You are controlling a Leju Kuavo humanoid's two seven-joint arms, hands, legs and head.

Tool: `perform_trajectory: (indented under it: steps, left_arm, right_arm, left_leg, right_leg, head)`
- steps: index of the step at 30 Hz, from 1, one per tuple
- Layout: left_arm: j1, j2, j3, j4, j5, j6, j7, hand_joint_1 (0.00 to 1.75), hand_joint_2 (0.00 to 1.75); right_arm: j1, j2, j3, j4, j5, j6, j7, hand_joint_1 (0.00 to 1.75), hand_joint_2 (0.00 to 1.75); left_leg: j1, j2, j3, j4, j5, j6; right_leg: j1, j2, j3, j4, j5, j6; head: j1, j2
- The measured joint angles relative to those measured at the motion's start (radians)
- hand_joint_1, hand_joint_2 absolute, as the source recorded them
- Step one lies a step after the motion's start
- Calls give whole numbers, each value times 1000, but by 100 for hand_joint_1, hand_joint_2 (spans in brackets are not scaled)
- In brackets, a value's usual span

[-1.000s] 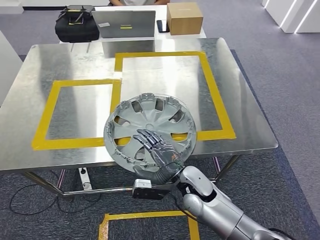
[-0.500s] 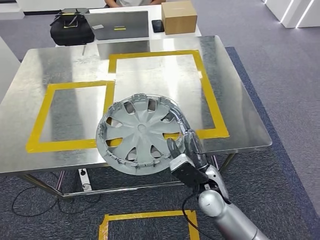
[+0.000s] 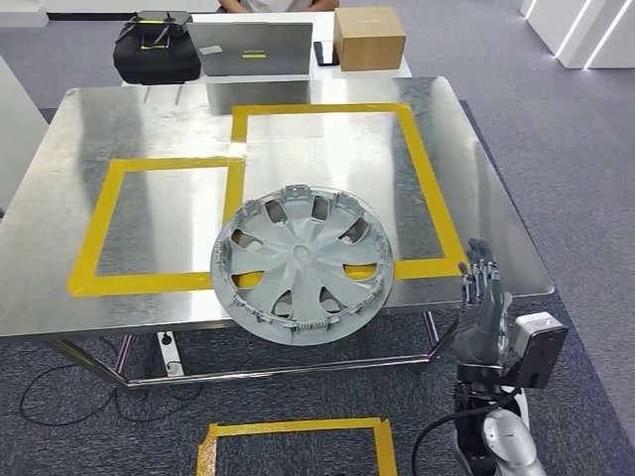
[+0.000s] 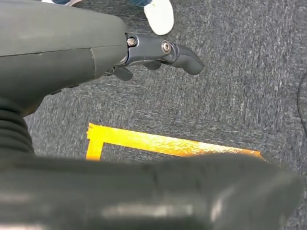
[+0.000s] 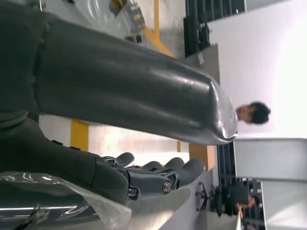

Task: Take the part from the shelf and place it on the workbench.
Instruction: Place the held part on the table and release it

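The fingers (image 3: 479, 270) of the right hand (image 3: 480, 315) are standing straight and a little apart, pointing up, and they are holding nothing; the hand is hovering just off the right end of the bench's near edge, well apart from the part. The left hand (image 4: 161, 50) is hanging over the grey carpet (image 4: 235, 96) near a yellow tape corner (image 4: 95, 139), its fingers loosely extended, with nothing in them. The part, a grey wheel cover (image 3: 302, 263), is lying face down on the metal bench (image 3: 150, 119), across the yellow tape line (image 3: 423, 266) near the front, and its near rim is hanging over the bench edge. Judging from this, the placing step is nearly finished and the release is done. The next move probably calls for lowering the right arm clear of the bench without touching the overhanging rim, or for pushing the cover further in, because it could tip off.
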Motion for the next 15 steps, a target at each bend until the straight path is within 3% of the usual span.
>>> perform_trajectory:
  steps: [2, 3, 7, 9, 11, 12, 13, 14, 15]
  left_arm:
    - [0, -2, 3, 0, 1, 0, -3, 0, 0]
    - [0, -3, 4, 0, 1, 1, -4, 0, 0]
    - [-1, -5, 11, 0, 3, 2, -10, 0, 0]
    - [-1, -5, 13, 0, 3, 2, -12, 0, 0]
    - [-1, -4, 16, 0, 5, 0, -14, 0, 0]
    - [-1, -4, 17, 0, 7, -1, -14, 0, 0]
    - [-1, -4, 19, 0, 8, -3, -14, 0, 0]
    - [0, -4, 20, 0, 10, -4, -14, 0, 0]
    - [-1, -4, 21, 0, 10, -4, -15, 0, 0]
  right_arm:
    - [20, 2, -24, -16, -5, 1, -4, 0, 0]
    - [28, 3, -33, -23, -6, 1, -5, 0, 0]
    - [53, 9, -54, -39, -7, 3, -9, 0, 0]
    - [57, 13, -56, -45, -7, 3, -11, 0, 0]
    - [60, 16, -59, -46, -7, 3, -12, 0, 0]
    - [62, 18, -60, -46, -7, 3, -12, 0, 0]
    - [63, 20, -61, -46, -6, 3, -12, 0, 0]
    - [63, 22, -61, -46, -6, 3, -12, 0, 0]
    - [63, 23, -61, -46, -5, 3, -12, 0, 0]
  left_leg:
    - [-4, 1, 1, 2, -3, -6]
    - [-6, 3, 1, 3, -3, -10]
    - [-6, 9, -1, 14, -13, -29]
    - [-4, 8, -29, 87, -63, -41]
    - [-1, 8, -84, 218, -126, -49]
    - [0, 8, -105, 266, -141, -50]
    - [0, 8, -111, 281, -137, -51]
    - [0, 8, -99, 256, -113, -50]
    - [0, 8, -70, 198, -76, -47]
  right_leg:
    - [3, -9, 69, -132, 45, -7]
    - [5, -12, 89, -168, 52, -11]
    - [4, -5, 98, -184, 58, -28]
    - [-1, -4, 100, -188, 61, -38]
    - [-1, -3, 100, -188, 61, -42]
    - [-1, -2, 100, -188, 61, -43]
    - [-1, -1, 101, -188, 61, -43]
    - [-1, 1, 102, -187, 61, -42]
    - [-1, 2, 104, -187, 60, -42]
  head:
    - [0, 0]
    - [-1, 0]
    - [-3, 0]
    - [-6, 0]
    - [-7, 0]
    - [-7, 0]
    - [-7, 0]
    - [-7, 0]
    - [-7, 0]
